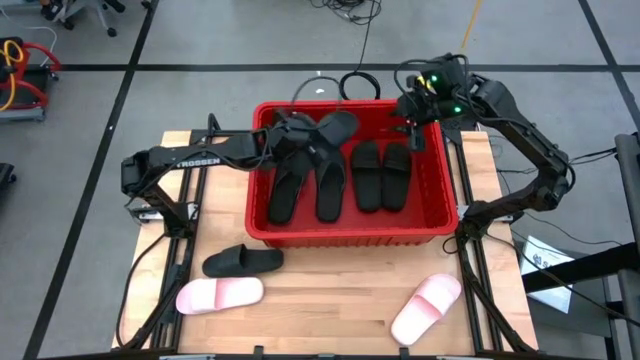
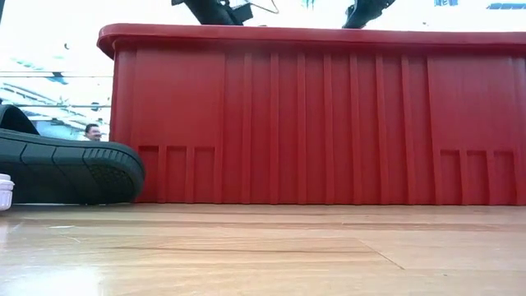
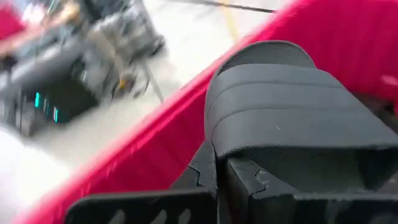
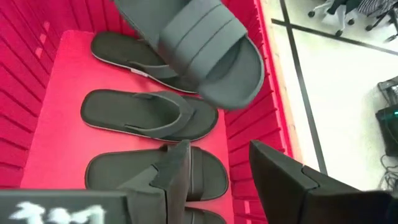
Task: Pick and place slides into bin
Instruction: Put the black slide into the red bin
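Observation:
The red bin (image 1: 350, 236) stands mid-table, its front wall (image 2: 329, 123) filling the low view. Several black slides lie flat on its floor: two thong-style (image 1: 305, 190) and two wide-strap (image 1: 383, 175). My left gripper (image 1: 298, 135) is shut on another black wide-strap slide (image 1: 335, 128), above the bin's far left part. My right gripper (image 4: 217, 180) hangs open over the bin's far right corner (image 1: 415, 130), touching nothing. On the table in front of the bin lie a black slide (image 1: 243, 261) and two pale pink slides (image 1: 220, 294) (image 1: 427, 307). My left gripper pinches the black slide between its two fingers (image 3: 249, 180), right beside the wide strap (image 3: 280, 106); the fingers themselves cover the exact spot. They reach in from the table's left, slanting slightly down. The slide is lifted clear above the bin, its toe end (image 4: 242, 74) pointing away from the gripper.
The bin's floor (image 4: 56, 81) has thong-style slides on it under the held slide. The black slide on the table (image 2: 66, 168) lies close to the bin's front left corner. Both arm bases flank the bin. Cables and chairs lie on the floor beyond.

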